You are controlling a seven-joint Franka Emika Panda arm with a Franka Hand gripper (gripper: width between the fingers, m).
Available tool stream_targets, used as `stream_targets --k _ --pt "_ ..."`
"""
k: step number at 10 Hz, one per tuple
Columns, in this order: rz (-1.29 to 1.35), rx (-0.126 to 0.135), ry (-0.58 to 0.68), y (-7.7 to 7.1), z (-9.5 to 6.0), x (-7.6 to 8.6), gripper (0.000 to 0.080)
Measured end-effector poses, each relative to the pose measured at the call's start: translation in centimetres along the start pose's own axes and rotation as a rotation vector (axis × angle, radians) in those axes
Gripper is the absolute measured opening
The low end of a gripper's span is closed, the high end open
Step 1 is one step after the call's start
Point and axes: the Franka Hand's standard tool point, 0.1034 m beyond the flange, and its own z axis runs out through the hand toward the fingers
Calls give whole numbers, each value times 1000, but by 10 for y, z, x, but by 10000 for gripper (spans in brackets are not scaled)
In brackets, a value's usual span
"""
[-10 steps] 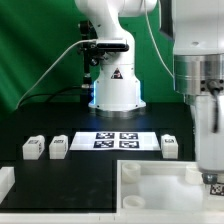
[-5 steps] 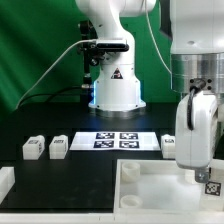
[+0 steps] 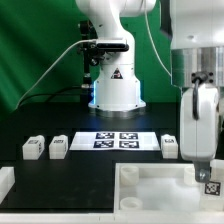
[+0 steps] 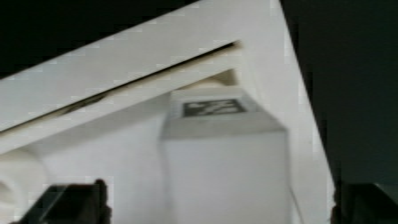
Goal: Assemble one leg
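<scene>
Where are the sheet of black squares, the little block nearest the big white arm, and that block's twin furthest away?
marker board (image 3: 116, 139): exterior view, its middle.
near leg (image 3: 170, 147): exterior view, front face.
far leg (image 3: 34, 148): exterior view, front face.

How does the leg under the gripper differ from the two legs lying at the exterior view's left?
The leg under the gripper sits on the white panel, near its corner; the two left legs lie on the black table. The gripper's leg is partly hidden by the gripper above it; the left pair lie fully exposed, side by side. All three are small white blocks with black-and-white tags.
</scene>
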Motion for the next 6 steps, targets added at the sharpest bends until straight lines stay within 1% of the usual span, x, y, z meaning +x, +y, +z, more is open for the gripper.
stream_targets --k 1,2,3,6 --pt "-5 7 -13 3 -10 -5 639" --pt "-12 9 -16 5 -12 -7 648" --pt "-15 0 -11 7 -9 -4 649" --pt "-16 -2 -9 8 -8 -5 649"
